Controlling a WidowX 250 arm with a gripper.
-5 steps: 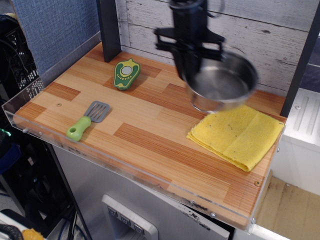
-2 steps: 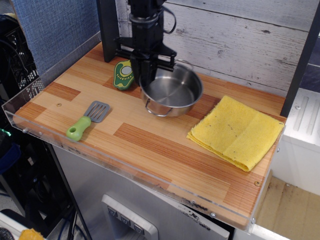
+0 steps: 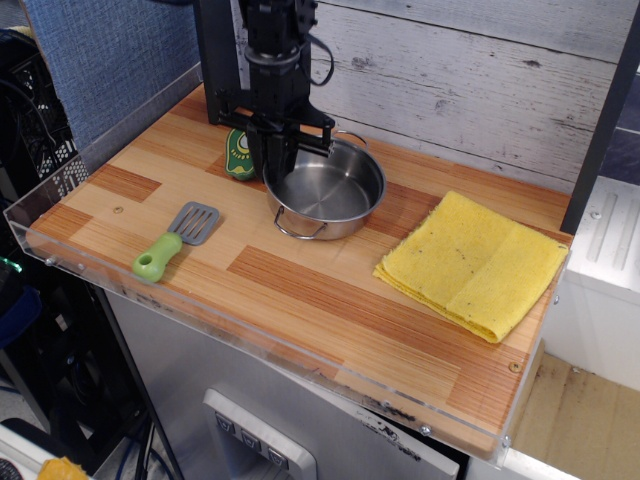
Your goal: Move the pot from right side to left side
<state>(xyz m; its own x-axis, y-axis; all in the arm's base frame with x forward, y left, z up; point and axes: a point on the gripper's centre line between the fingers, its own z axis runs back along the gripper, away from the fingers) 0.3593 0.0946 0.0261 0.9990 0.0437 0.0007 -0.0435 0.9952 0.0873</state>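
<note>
The pot (image 3: 330, 190) is a shallow shiny steel pot with thin wire loop handles. It sits low over the middle of the wooden table top (image 3: 300, 280), a little left of centre; I cannot tell if it touches the wood. My black gripper (image 3: 276, 160) comes down from above and is shut on the pot's left rim. The fingertips are partly hidden by the rim.
A green-handled spatula (image 3: 175, 240) lies at the front left. A green and yellow toy (image 3: 240, 155) lies just behind the gripper, partly hidden. A yellow cloth (image 3: 475, 262) lies at the right. A dark post (image 3: 215, 60) stands at the back left.
The gripper has carried the pot from the right rear, above the cloth, leftwards and down to the middle of the table.
</note>
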